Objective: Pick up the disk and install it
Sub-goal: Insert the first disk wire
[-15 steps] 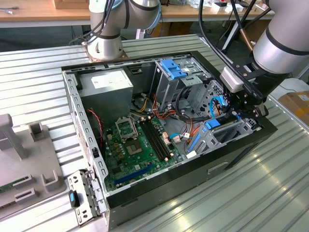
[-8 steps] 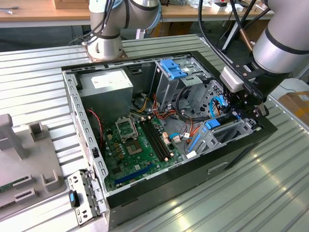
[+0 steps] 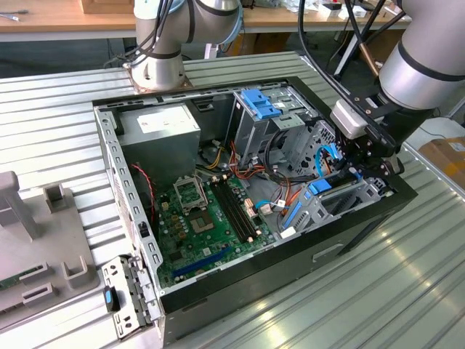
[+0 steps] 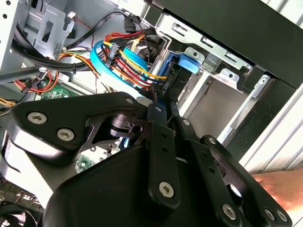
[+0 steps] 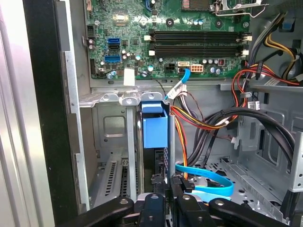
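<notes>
Blue plastic rails are marking the disk (image 5: 155, 130), which is standing on edge in a slot of the grey metal drive bay (image 5: 111, 137) at the front of the open computer case (image 3: 109, 153). The tool (image 5: 164, 191) is sitting directly above it, fingers almost shut and starting to open, not gripping it. The disk's long axis is running straight away from the tool, down into the bay. Its body is looking dark, with a blue end tab showing beside the green motherboard (image 5: 142, 28).
</notes>
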Controlling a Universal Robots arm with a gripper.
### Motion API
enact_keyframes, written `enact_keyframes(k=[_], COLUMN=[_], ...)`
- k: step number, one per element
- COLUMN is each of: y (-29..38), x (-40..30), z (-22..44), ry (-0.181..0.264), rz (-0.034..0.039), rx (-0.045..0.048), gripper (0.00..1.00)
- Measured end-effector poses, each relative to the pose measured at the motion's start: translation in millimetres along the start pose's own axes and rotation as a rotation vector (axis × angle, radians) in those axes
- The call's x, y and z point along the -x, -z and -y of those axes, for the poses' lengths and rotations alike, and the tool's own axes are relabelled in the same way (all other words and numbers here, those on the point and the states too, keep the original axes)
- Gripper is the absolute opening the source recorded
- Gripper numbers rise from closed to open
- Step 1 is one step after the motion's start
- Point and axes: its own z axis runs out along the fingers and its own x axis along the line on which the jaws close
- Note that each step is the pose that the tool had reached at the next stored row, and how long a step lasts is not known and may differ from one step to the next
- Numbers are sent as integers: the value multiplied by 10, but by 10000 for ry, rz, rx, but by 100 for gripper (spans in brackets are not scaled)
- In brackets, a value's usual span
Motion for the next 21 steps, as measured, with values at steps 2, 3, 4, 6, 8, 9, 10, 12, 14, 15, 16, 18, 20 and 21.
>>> enact_keyframes(k=[2,3,4,6,8,9,10,12,14,15,16,18,20,21], y=[0,0,0,-1,0,0,-1,-2,-1,-1,-1,-2,-2,-2], x=[0,0,0,0,0,4,12,13,14,16,22,27,27,27], z=[0,0,0,1,1,1,0,-1,0,-1,-2,-3,-3,-3], ry=[73,76,77,100,101,102,90,11,-33,-34,-37,-49,-223,-224], rz=[6,7,5,-118,-133,-149,-168,-216,-224,-225,-226,-228,-258,-258], rx=[6,7,7,2,1,0,-2,-11,-15,-15,-16,-16,-31,-32], gripper=[16,16,16,16,16,16,16,16,16,16,16,16,16,16])
